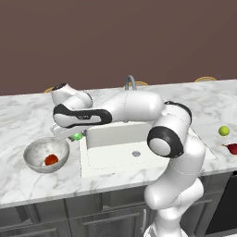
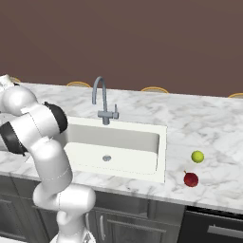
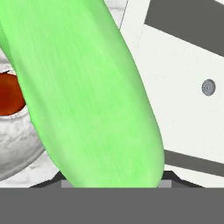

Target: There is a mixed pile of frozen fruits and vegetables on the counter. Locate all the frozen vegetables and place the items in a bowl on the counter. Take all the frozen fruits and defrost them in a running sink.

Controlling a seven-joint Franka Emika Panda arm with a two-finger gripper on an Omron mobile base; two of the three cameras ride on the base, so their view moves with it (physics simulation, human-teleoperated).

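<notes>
Bright green shows under my wrist in the left base view: the green item (image 1: 77,136) hangs in my tool (image 1: 74,135), just left of the sink (image 1: 139,155) and above the desk (image 1: 28,180) between the sink's left rim and the bowl (image 1: 33,153). The bowl sits on the desk just left of the sink, with the red-orange item (image 1: 51,159) lying inside it. Well to the right of the sink, the yellow-green ball (image 1: 224,130) rests on the marble, and the dark red piece (image 1: 233,148) lies nearer the desk's front edge than the ball.

From the right base view, the faucet (image 2: 103,102) stands at the back of the sink (image 2: 114,142). The yellow-green ball (image 2: 197,156) and the dark red piece (image 2: 191,179) lie right of the sink, near each other but apart, the red one closer to the front edge.

Along my hand view, the green item (image 3: 87,96) stands close against the camera, pinched at its base by my narrowed tool (image 3: 111,181). To one side of it I see the bowl's grey wall (image 3: 17,153) with the red-orange item (image 3: 9,94) in it; to the other, the sink's white floor and drain (image 3: 208,87).
</notes>
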